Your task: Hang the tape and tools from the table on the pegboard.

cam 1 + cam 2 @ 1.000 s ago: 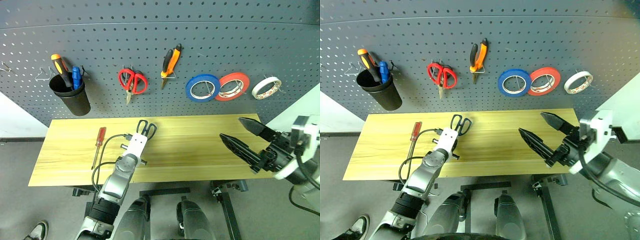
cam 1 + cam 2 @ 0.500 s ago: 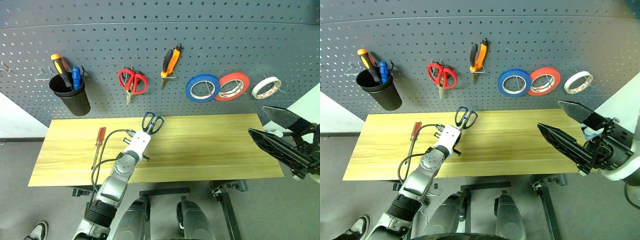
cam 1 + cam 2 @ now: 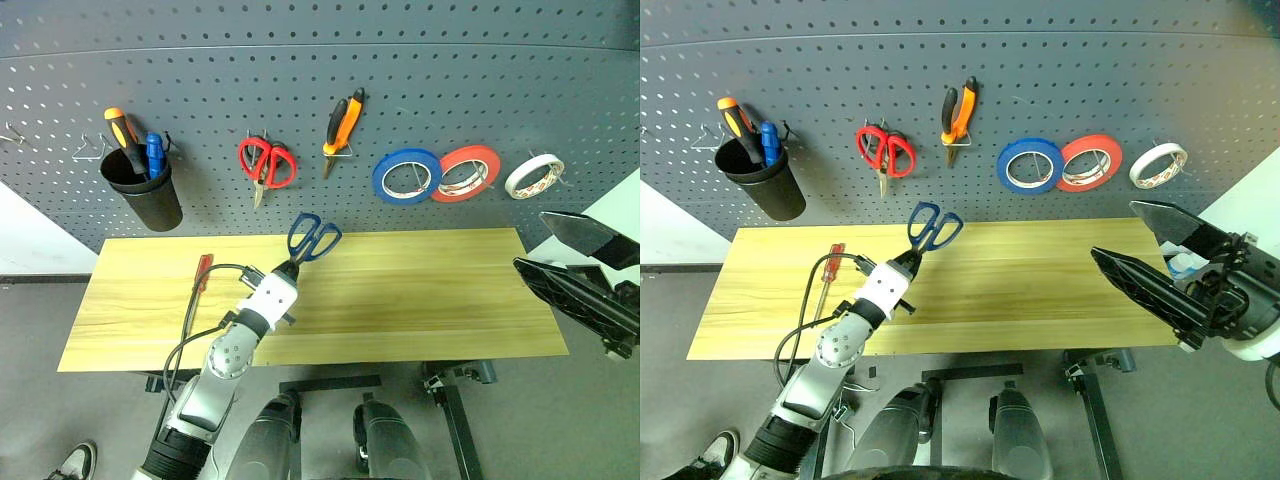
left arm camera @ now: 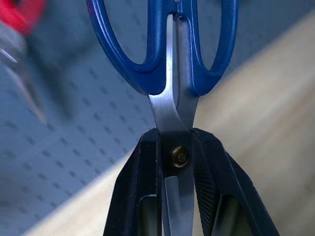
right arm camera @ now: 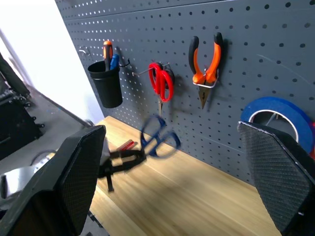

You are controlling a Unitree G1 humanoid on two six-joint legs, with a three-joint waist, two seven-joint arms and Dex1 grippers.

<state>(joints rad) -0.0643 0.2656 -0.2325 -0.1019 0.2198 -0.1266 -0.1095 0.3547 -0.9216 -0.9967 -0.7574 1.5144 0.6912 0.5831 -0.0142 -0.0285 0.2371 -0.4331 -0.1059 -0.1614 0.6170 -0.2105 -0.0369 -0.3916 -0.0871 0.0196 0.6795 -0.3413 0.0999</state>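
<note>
I've got the scissors [image 3: 310, 240] up off the table [image 3: 420, 300] now. A second ago they lay flat on the wood with my left gripper [image 4: 176, 147] down over them; now the left arm has lifted and its wrist has tipped up, so the blue handle loops stand above the table's back edge against the pegboard [image 3: 420, 100]. That means the pick is done and the carry to a hook is what comes next, as I judge it.

Nearest to me, the left gripper is clamped tight on the scissors. In the left wrist view the two black fingers pinch the steel blades right at the pivot screw, the loops stick out beyond the fingertips and the blade tips run back between the fingers. The grip looks firm, with the blades closed.

Over the table's right end, my right gripper [image 3: 585, 275] hangs wide open and empty, pulled back further to the right than it was a second ago, well clear of the scissors.

On the table itself, the red-handled screwdriver [image 3: 201, 270] lies near the left end, just behind the left arm, not yet picked.

Beyond the table, on the pegboard, the pliers [image 3: 341, 128] hang already, just above and right of the raised scissors; the tape [image 3: 533, 175] hangs far right, past the red roll [image 3: 466, 172] and blue roll [image 3: 405, 176]. The red-handled scissors [image 3: 265, 164] hang up and left of my load.
</note>
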